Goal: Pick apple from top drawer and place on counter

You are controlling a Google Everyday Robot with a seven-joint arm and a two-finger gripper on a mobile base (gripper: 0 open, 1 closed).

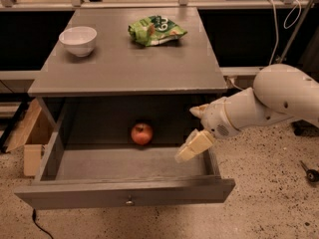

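The top drawer is pulled open, its small metal knob at the front. The red apple lies inside it, about the middle. The grey counter is the cabinet top above. My gripper is at the right side of the drawer, over its inside, to the right of the apple and apart from it. Its two pale fingers stand spread, with nothing between them. The white arm reaches in from the right.
A white bowl stands at the counter's back left. A green snack bag lies at the back middle. A wooden box stands on the floor left of the cabinet. Dark shelving runs behind.
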